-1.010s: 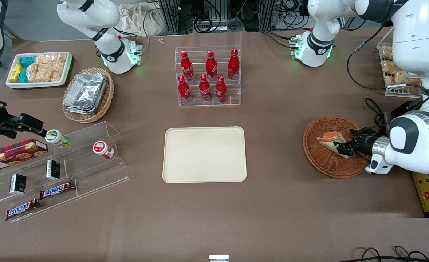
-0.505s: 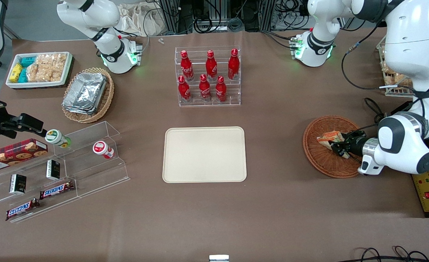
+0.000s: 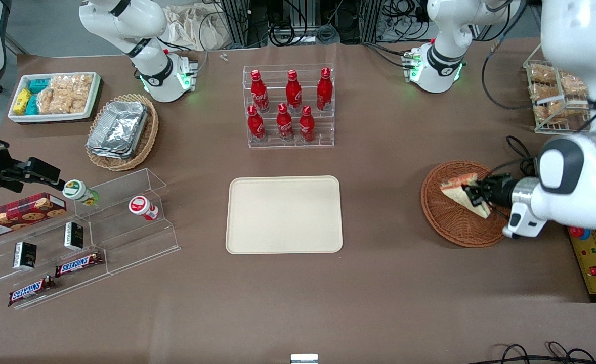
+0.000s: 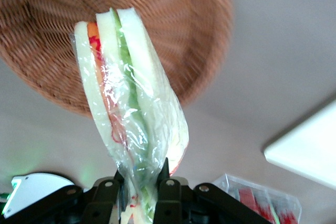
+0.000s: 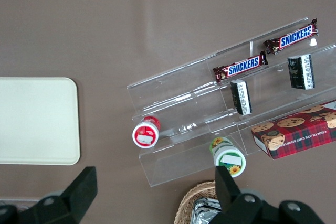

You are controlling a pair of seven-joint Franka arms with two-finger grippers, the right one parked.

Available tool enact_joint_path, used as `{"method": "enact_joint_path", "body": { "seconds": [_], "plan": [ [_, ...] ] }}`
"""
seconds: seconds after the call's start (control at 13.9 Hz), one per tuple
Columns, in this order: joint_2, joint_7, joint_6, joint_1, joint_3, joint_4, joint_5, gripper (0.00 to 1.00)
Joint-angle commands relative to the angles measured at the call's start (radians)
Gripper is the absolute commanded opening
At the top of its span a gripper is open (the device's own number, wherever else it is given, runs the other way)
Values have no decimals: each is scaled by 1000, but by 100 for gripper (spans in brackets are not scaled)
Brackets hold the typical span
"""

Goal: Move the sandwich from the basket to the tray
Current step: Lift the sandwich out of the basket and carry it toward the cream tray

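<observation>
A brown table was seen from the front camera, with the working arm reaching in low from its own end. The gripper (image 3: 479,195) was positioned above the basket (image 3: 452,225), a round reddish-brown wicker one, and its two black fingers (image 4: 167,188) were closed tight on the narrow end of the sandwich (image 3: 461,190). In the wrist view the sandwich (image 4: 128,103) was shown wrapped in clear film, with its pale bread and its green and orange-red layers turned edge-on. The thin end was pinched, probably because only that part fitted between the fingers, so the wider end was left sticking out unsupported.

The sandwich appeared to be lifted clear of the weave, since the basket (image 4: 173,35) was seen well below it in the wrist view, though the gap could not be judged with certainty from the front camera. It was judged that the lift was meant to clear the basket's rim.

The tray (image 3: 284,214), a flat cream-beige rectangle with nothing on it, was laid near the middle of the table, well apart from the basket toward the parked arm's end. A rack of red bottles (image 3: 289,105) was stood farther from the front camera than the tray, out of the likely carrying path. The carry and the release were not yet done.
</observation>
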Motion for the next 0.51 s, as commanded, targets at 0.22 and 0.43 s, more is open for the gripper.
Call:
{"method": "enact_joint_path", "body": {
  "seconds": [0.22, 0.43],
  "plan": [
    [18, -5, 140, -298, -71, 79, 2, 0],
    [98, -8, 266, -465, -73, 81, 112, 0]
  ]
}}
